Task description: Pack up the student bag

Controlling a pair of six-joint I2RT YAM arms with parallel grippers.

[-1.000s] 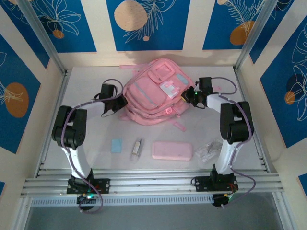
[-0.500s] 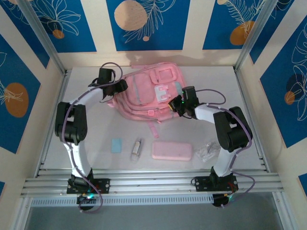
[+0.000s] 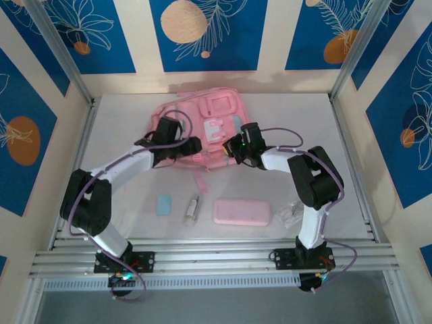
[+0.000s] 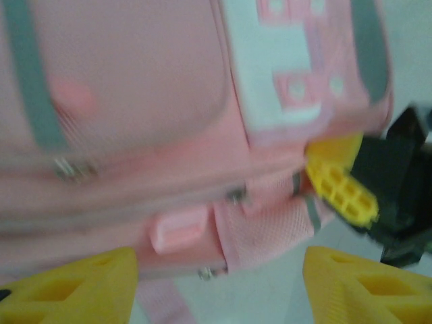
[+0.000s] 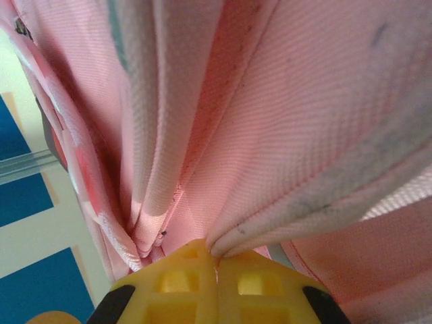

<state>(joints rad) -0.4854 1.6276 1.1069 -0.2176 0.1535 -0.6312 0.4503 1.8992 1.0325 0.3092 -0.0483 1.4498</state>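
The pink student bag [image 3: 197,113] lies flat at the back middle of the table, white patch up. My left gripper [image 3: 196,146] hovers open at the bag's near edge. In the left wrist view its yellow fingers [image 4: 74,287] stand wide apart with nothing between them, just in front of the student bag [image 4: 135,101] and its zip pulls. My right gripper [image 3: 232,148] is at the bag's near right corner. There it is shut [image 5: 217,260] on a fold of the student bag's fabric [image 5: 283,115].
Lined up on the near table are a blue card [image 3: 164,204], a small pale stick-like item [image 3: 193,208], a flat pink pencil case [image 3: 241,212] and a crumpled clear wrapper [image 3: 291,212]. A loose bag strap [image 3: 201,177] trails toward them. Frame posts and walls close in the sides.
The bag has been turned and now lies flatter, further back and left. My left gripper opened, let go and moved to the bag's near edge. The right gripper moved left, still clamped.
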